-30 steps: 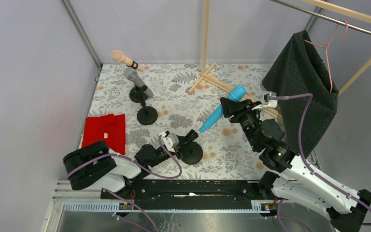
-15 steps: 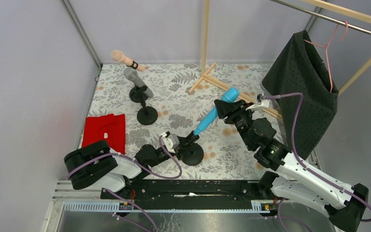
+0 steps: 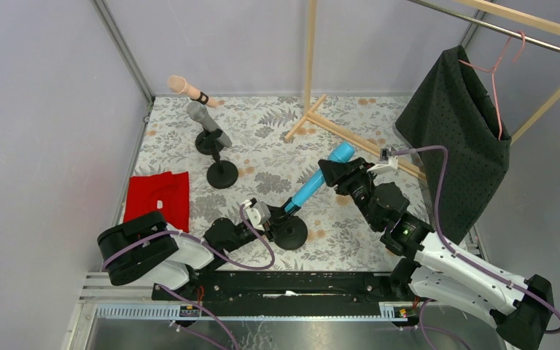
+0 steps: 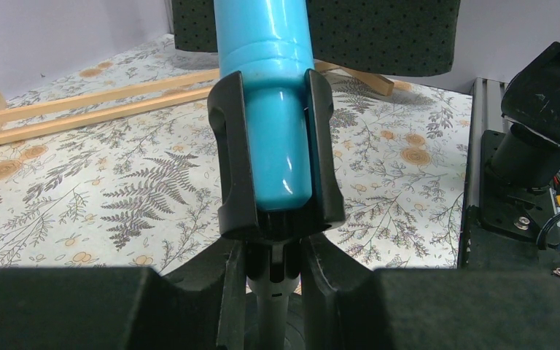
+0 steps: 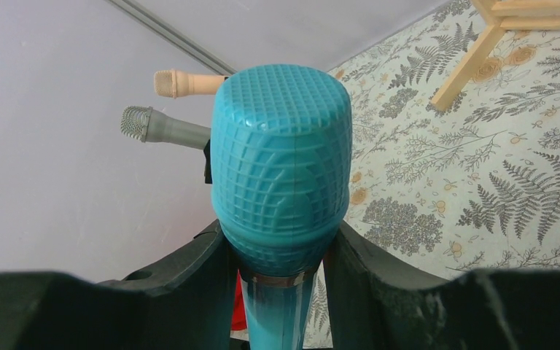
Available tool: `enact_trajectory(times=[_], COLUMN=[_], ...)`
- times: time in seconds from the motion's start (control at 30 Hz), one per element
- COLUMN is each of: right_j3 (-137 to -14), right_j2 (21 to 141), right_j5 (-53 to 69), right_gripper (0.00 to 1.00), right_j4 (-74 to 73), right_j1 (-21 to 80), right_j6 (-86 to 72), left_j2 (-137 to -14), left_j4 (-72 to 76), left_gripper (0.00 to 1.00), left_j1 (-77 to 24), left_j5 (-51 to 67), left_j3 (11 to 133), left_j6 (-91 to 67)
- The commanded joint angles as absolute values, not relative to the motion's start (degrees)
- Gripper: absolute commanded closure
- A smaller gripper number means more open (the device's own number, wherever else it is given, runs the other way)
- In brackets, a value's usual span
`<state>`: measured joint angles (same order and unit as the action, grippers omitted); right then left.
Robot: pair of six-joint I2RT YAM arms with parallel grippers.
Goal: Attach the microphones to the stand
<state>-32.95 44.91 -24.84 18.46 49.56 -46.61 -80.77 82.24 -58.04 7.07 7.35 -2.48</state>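
Observation:
The cyan-blue microphone slants from upper right down to lower left. My right gripper is shut on it just below its rounded head. Its tail end sits between the prongs of the near stand's black clip. My left gripper is shut on the stand's neck, just under the clip and above the round base. At the back left, the peach-pink microphone and the silver-grey microphone each rest in a black clip.
Two round black stand bases stand at the back left. A red cloth lies at the left. A wooden rack has feet on the floral mat, and a black garment hangs on a hanger at the right.
My right gripper has carried the blue microphone leftward and down. Its tail end has come from free air into the near stand's clip. The left gripper has stayed on the stand.

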Motion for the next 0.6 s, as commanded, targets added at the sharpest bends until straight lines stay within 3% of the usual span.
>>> enact_trajectory(times=[0.0, 0.57], right_j3=[-31.3, -28.1], right_j2=[45.8, 49.0], right_j5=[-25.0, -14.7], right_gripper=[1.0, 1.0], right_j4=[19.7, 23.2], right_j1=[49.8, 50.9], right_j6=[-48.9, -44.9], left_j2=[-81.3, -80.3], left_j4=[85.4, 77.1], left_gripper=[1.0, 1.0], left_j1=[-58.1, -58.1], left_j5=[8.7, 9.4], left_j3=[8.0, 10.9], left_j6=[-2.9, -1.3])
